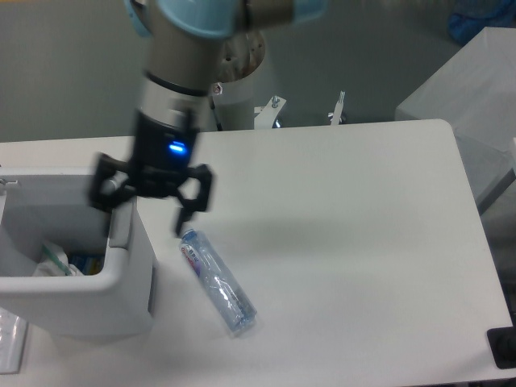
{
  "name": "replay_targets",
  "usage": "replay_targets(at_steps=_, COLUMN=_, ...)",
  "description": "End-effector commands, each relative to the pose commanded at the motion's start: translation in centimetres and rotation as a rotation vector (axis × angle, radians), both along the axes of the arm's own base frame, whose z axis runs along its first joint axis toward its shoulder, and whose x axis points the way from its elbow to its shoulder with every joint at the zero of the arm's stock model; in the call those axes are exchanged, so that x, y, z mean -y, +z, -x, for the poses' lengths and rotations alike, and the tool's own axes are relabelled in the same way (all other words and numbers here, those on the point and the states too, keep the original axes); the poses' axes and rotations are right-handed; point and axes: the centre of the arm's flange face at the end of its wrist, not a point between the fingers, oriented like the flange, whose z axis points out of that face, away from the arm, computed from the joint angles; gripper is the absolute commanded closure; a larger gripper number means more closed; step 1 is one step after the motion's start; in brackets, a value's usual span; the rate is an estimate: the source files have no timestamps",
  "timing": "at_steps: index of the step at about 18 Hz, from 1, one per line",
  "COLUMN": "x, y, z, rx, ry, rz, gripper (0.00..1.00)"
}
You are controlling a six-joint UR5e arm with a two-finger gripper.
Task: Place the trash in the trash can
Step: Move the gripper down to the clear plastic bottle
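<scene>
The crumpled white paper wrapper (pixel 53 260) with green marks lies inside the white trash can (pixel 121 278) at the left edge of the table. A crushed clear plastic bottle (pixel 218 280) with a blue cap and red-blue label lies flat on the table just right of the can. My gripper (pixel 149 208) hangs open and empty over the can's right rim, a little above and left of the bottle's cap end. Its image is motion-blurred.
The arm's pedestal base (pixel 234 97) stands behind the table's far edge. A grey box (pixel 463 97) sits off the table at the right. A dark object (pixel 504 348) shows at the lower right corner. A clear packet (pixel 10 343) lies at the lower left.
</scene>
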Motion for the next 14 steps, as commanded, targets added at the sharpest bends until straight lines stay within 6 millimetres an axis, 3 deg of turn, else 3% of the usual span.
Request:
replay_targets(at_steps=1, x=0.3, y=-1.7, z=1.0, rx=0.016, ry=0.025, rz=0.032, gripper=0.00)
replay_targets(at_steps=5, x=0.9, y=-8.9, z=1.8, rx=0.060, ry=0.062, rz=0.170, gripper=0.00)
replay_targets(at_steps=9, x=-0.4, y=-14.7, z=3.5, rx=0.105, ry=0.072, rz=0.253, gripper=0.00)
replay_targets(at_steps=14, x=-2.1, y=-18.2, z=4.8, rx=0.133, ry=0.061, rz=0.282, gripper=0.00)
